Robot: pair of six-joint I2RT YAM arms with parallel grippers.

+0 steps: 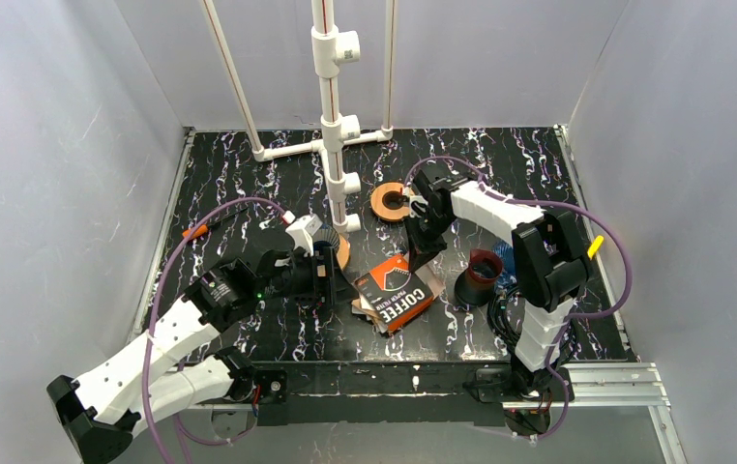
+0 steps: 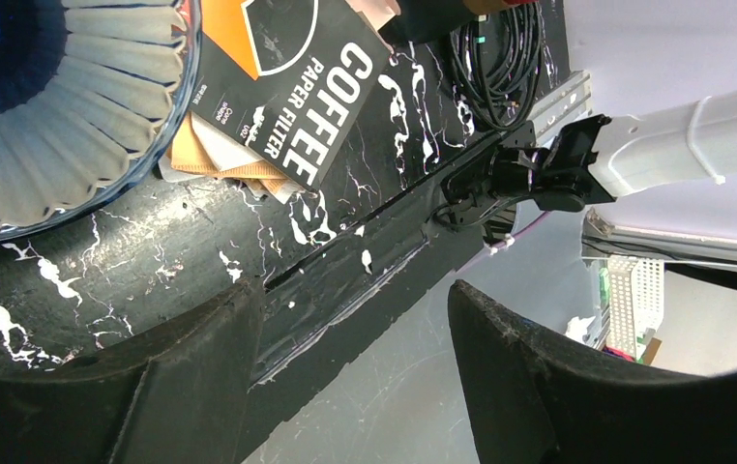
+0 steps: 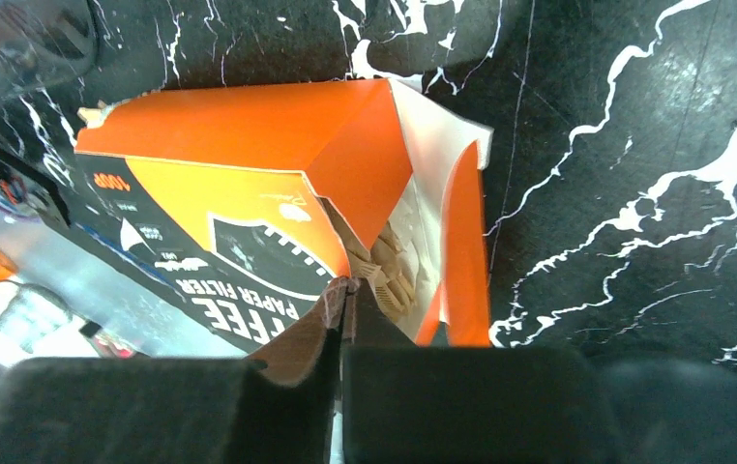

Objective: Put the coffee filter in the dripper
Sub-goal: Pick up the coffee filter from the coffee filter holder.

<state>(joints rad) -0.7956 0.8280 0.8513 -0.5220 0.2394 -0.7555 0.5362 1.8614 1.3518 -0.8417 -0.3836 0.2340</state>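
Filter box (image 3: 249, 184), near worktop's (image 1: 249, 184) front edge, flap open for access; right gripper (image 3: 347, 290), jaws clenched at its mouth, catch uncertain; left gripper (image 2: 355, 295), jaws released, empty, beside dripper (image 2: 84, 106).

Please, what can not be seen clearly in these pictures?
Right wrist view: whether the right claw holds one of the filters in the box; its own fingers cover the tips.
Left wrist view: the dripper is cut off by the top and left edges; paper or ribbed glass inside, unclear.
Top view: the box opening is hidden under the right claw.
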